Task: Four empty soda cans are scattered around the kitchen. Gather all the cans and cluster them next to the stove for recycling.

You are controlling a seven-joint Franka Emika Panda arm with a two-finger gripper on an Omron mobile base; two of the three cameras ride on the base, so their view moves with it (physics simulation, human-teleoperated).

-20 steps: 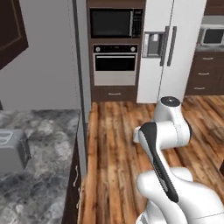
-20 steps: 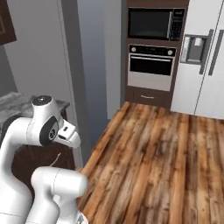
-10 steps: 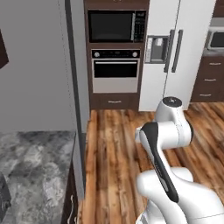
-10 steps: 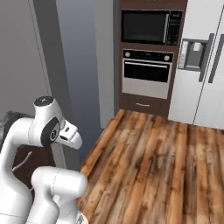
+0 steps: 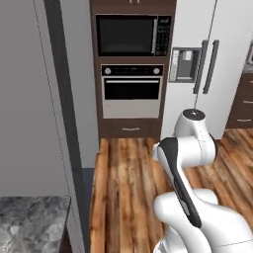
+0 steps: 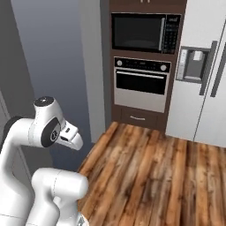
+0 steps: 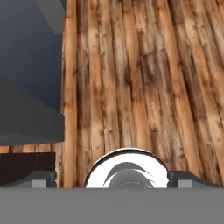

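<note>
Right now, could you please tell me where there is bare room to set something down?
The wooden floor lies bare between the grey wall and the refrigerator, up to the wall oven. A grey marbled counter corner is also free. Nothing looks crowded.

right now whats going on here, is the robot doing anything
Nothing is being handled. The arm is folded up, and its hand is open and empty, looking down at bare wood floor. The base faces a wall oven with a microwave above it, beside the fridge. A corner of counter shows at lower left.
</note>
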